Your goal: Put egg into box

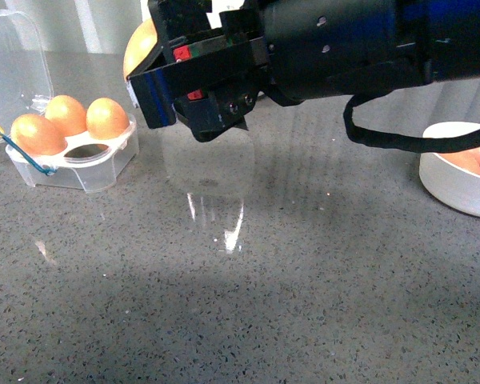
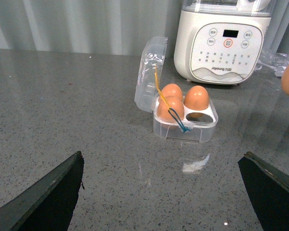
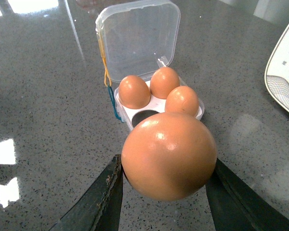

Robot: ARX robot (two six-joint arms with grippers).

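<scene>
The right gripper [image 3: 166, 164] has its fingers [image 3: 102, 202] clamped on the egg [image 3: 168, 156] – one dark finger on each side of the smooth orange-brown shell. In the front view the egg [image 1: 139, 46] hangs clear of the grey speckled surface [image 1: 304, 280], near the box [image 1: 88, 170] and to its right, not touching it.

The box stands with its clear lid [image 3: 139, 41] swung up. Three brown eggs fill three cups – the fourth cup [image 3: 143, 117], on the side nearest the held egg, is empty. A blue-and-yellow band [image 2: 177, 119] hangs over the box's rim.

The left gripper [image 2: 161, 192] hovers low with its fingers wide apart, holding nothing.

Behind the box stands a white appliance [image 2: 221, 62] with a button panel. Its small print looks like "joyoung"; the rest is too small to read. A white bowl [image 1: 456, 196] with eggs sits at the robot's right.
</scene>
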